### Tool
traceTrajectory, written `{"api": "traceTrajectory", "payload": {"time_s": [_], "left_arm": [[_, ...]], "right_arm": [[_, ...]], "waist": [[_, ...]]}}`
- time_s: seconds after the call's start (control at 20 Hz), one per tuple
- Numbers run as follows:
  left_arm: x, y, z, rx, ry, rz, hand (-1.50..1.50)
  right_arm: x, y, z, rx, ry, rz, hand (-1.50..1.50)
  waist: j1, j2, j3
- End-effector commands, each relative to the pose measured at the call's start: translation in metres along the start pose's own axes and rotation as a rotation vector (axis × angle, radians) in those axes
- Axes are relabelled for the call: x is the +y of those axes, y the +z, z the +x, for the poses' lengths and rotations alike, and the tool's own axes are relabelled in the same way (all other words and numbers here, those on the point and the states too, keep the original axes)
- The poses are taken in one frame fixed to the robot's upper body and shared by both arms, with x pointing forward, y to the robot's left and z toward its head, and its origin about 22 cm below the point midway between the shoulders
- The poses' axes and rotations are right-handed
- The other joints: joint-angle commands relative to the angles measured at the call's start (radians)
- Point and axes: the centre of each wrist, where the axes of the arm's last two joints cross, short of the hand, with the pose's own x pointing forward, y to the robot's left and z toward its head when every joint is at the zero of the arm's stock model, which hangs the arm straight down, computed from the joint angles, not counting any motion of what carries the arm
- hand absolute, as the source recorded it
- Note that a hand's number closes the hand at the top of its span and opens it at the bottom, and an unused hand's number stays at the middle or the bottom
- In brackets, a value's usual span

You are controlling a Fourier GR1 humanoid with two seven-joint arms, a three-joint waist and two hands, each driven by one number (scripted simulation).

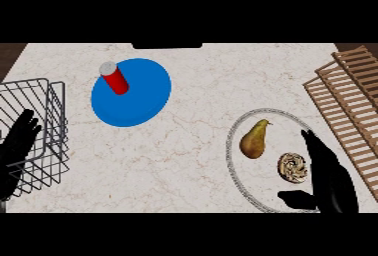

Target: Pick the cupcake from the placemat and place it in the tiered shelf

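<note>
Cupcake [293,167] was seen on round grey placemat [238,131], near-right of counter [199,75], w/ pear [254,139] just left of it. Right hand [330,177] was held just right of cupcake, fingers straight & together, thumb out toward near side; contact not discernible. Left hand [16,145] was at left edge by wire basket [46,100], fingers straight. Wooden tiered shelf [348,100] was at far right. Red can [114,78] was standing on blue plate [140,102], far-left.
</note>
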Motion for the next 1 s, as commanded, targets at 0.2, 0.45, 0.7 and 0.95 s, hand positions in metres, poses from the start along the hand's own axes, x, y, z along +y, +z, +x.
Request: {"api": "traceTrajectory", "payload": {"time_s": [0.2, 0.45, 0.7, 0.95], "left_arm": [[-0.013, 0.002, -0.02, 0.1, 0.019, -0.053, 0.0], [-0.017, -0.005, -0.008, 0.109, 0.023, -0.061, 0.0], [-0.035, 0.0, -0.018, 0.088, 0.049, -0.057, 0.0], [-0.007, -0.01, -0.013, 0.111, 0.037, -0.041, 0.0]], "right_arm": [[-0.042, 0.015, 0.043, 0.119, 0.37, 0.176, -1.5], [-0.046, 0.021, 0.074, 0.159, 0.439, 0.214, -1.5], [-0.037, -0.001, 0.061, 0.195, 0.463, 0.258, -1.5], [-0.024, -0.007, 0.055, 0.214, 0.456, 0.259, -1.5]], "waist": [[0.018, 0.011, -0.007], [0.022, 0.011, -0.003], [0.027, 0.012, -0.002], [0.023, 0.012, -0.002]]}}
